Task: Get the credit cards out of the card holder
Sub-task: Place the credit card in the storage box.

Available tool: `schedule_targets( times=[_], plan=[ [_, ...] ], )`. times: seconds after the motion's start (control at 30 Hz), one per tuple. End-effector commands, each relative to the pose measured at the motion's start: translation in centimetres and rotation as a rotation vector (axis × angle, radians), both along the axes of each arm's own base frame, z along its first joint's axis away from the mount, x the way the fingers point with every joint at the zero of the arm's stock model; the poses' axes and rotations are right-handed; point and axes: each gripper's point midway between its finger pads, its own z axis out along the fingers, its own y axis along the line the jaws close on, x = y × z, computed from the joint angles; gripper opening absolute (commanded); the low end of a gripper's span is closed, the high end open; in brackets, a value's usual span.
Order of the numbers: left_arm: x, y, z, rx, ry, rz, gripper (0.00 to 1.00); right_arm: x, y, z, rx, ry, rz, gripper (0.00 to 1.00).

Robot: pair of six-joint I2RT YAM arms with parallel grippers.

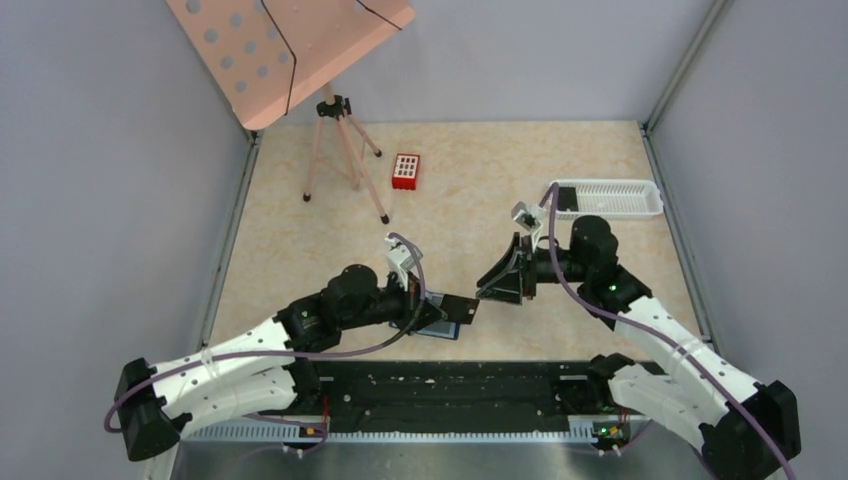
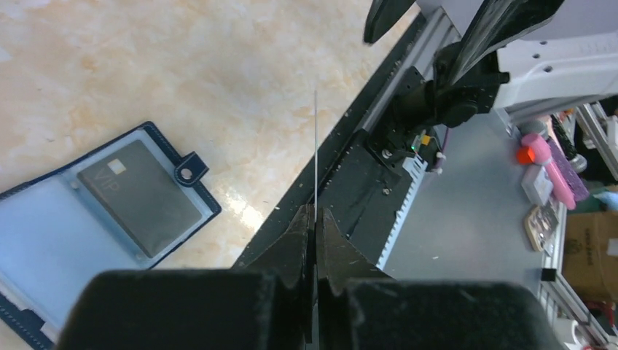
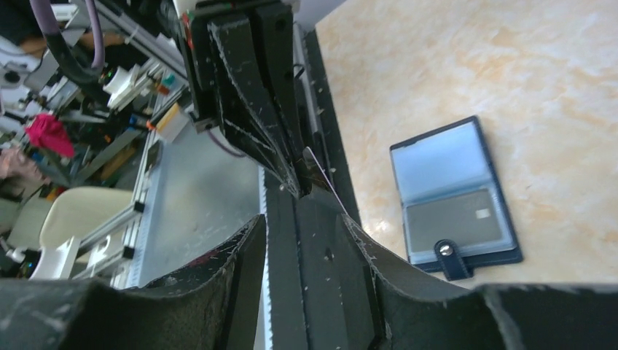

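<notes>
The blue card holder (image 1: 441, 330) lies open on the table near the front edge, below my left gripper. It shows in the left wrist view (image 2: 44, 240) and the right wrist view (image 3: 437, 157). One dark credit card (image 2: 138, 197) sits in its pocket by the snap tab (image 3: 452, 257). My left gripper (image 1: 425, 301) is shut on another dark credit card (image 1: 458, 308) and holds it above the table; it is edge-on in the left wrist view (image 2: 315, 146). My right gripper (image 1: 492, 284) is open, just right of that card, facing it (image 3: 318, 169).
A white slotted tray (image 1: 620, 199) with a dark card in it stands at the back right. A small red box (image 1: 405, 171) and a tripod (image 1: 341, 150) holding a pink board stand at the back. A black rail (image 1: 450, 390) runs along the front edge.
</notes>
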Motion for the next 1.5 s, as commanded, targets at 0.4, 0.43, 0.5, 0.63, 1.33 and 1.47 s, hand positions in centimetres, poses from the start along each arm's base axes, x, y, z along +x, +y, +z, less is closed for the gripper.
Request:
schedule_targets(
  times=[0.4, 0.43, 0.5, 0.63, 1.33, 1.47],
  plan=[
    [-2.4, -1.0, 5.4, -0.130, -0.006, -0.183, 0.00, -3.1, 1.5, -0.1, -0.021, -0.079, 0.149, 0.46],
    [-2.4, -1.0, 5.4, -0.132, -0.006, -0.183, 0.00, -3.2, 1.5, -0.1, -0.021, -0.080, 0.152, 0.46],
    [-2.4, -1.1, 5.5, -0.139, -0.008, -0.186, 0.00, -3.4, 1.6, -0.2, -0.023, -0.079, 0.162, 0.45],
    [-2.6, -1.2, 5.7, -0.152, -0.007, -0.198, 0.00, -3.5, 1.7, -0.5, -0.027, -0.075, 0.168, 0.45],
    [-1.2, -0.4, 5.7, -0.166, -0.031, -0.147, 0.35, -3.0, 2.0, 1.5, 0.029, -0.093, 0.106, 0.00],
    [0.7, 1.3, 4.5, -0.073, -0.075, -0.025, 0.67, 0.2, 1.8, 2.7, 0.019, -0.074, -0.047, 0.00]
  ],
)
